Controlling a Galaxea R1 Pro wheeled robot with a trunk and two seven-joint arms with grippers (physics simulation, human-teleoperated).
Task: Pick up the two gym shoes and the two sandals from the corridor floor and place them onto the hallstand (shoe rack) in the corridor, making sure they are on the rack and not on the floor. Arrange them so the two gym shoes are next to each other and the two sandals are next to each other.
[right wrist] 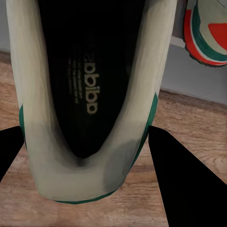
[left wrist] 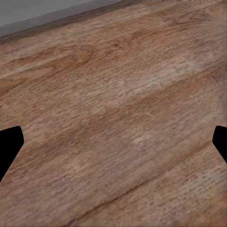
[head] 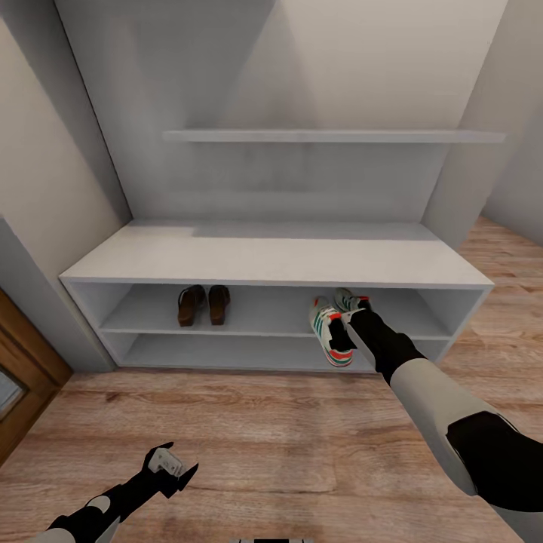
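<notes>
**Head view: we are holding a sneaker at the rack's upper tier**

Head view is showing the rack (head: 275,260) filling the wall ahead of us, its white top bare and a floating shelf (head: 332,136) sitting on the back panel above. The floor (head: 286,437) of wood planks is spreading between us and the rack.

We are reaching our right arm (head: 445,407) toward the right part of the upper tier. Our right gripper (head: 353,315) is clenching a sneaker (head: 348,300) at the tier's front edge; in the right wrist view the dark fingers (right wrist: 182,179) are flanking the heel of that sneaker (right wrist: 87,94), and we are looking down into its black insole. The second sneaker (head: 329,335) is tilting just beside the first, its striped side toward us and hanging past the tier's edge over the lower opening.

The two sandals (head: 203,304) are lying side by side on the left part of the same tier, well apart from the sneakers.

Our left gripper (head: 175,467) is hanging low over the floor with its fingers spread wide and nothing between them; the left wrist view is showing planks (left wrist: 118,123) between the two fingertips.
</notes>
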